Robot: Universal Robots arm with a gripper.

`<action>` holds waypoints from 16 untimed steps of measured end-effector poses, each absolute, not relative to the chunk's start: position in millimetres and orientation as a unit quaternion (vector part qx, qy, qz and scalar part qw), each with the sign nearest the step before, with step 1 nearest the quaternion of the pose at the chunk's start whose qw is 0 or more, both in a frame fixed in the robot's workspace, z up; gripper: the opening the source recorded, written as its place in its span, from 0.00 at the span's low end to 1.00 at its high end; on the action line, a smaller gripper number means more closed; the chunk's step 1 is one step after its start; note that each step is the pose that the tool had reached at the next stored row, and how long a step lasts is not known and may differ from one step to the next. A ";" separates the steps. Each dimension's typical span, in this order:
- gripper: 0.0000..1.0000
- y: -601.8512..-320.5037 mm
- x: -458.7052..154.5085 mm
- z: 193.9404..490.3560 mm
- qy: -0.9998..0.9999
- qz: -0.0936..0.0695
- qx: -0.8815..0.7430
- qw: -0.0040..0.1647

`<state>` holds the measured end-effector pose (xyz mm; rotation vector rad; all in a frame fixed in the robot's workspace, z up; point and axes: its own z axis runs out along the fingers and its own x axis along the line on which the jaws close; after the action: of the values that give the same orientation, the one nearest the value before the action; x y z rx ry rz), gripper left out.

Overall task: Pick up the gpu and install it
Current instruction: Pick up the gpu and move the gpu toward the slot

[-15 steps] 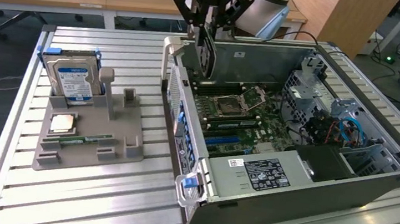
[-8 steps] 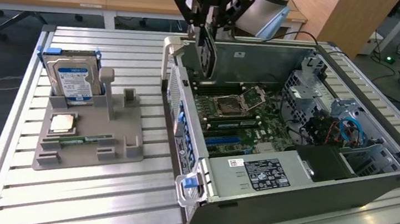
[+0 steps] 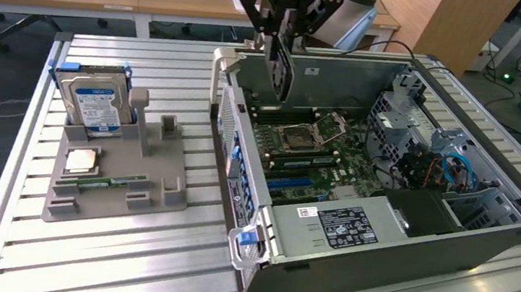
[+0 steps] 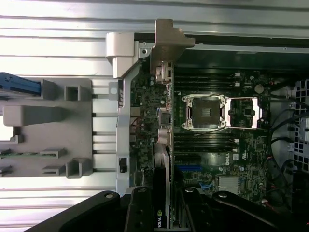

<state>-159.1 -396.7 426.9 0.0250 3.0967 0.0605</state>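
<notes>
Your gripper [image 3: 284,32] is pinching the gpu [image 3: 281,75] by its upper long edge, fingers pressed on its two faces. The pick is done and you are in the install step, with the card not yet seated. The gpu hangs edge-on with its long side level and its silver bracket [image 4: 167,41] at the far end. In the exterior view it is over the 12 o'clock end of the case [image 3: 373,274]; I cannot tell whether the bracket touches anything. By my reading, this step calls for the card's contact edge to be level and square over a slot [image 3: 288,183], about 6 o'clock from the gpu, with the bracket meeting the rear wall [image 3: 229,121]. Just beneath sits the board [image 3: 336,161], its bare socket [image 3: 300,137] at 5 o'clock from the card; keep clear of that frame. The pale latch [image 3: 217,69] stands just beside the card at 9 o'clock and could catch the bracket. Cables [image 3: 452,170] bunch at 3 o'clock, well apart. The power supply [image 3: 349,224] fills the 6 o'clock end. Out on the table [image 3: 131,270], at 9 o'clock from the case, a grey tray [image 3: 165,172] holds a drive [image 3: 96,100], a chip [image 3: 82,160] and a RAM stick [image 3: 102,182]. Desks [image 3: 208,2] lie beyond at 12 o'clock.
</notes>
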 end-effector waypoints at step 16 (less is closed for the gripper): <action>0.26 -396.7 -103.8 426.9 1.000 0.020 0.008 0.022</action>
<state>-103.8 -396.7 426.9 0.0254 3.0968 0.0605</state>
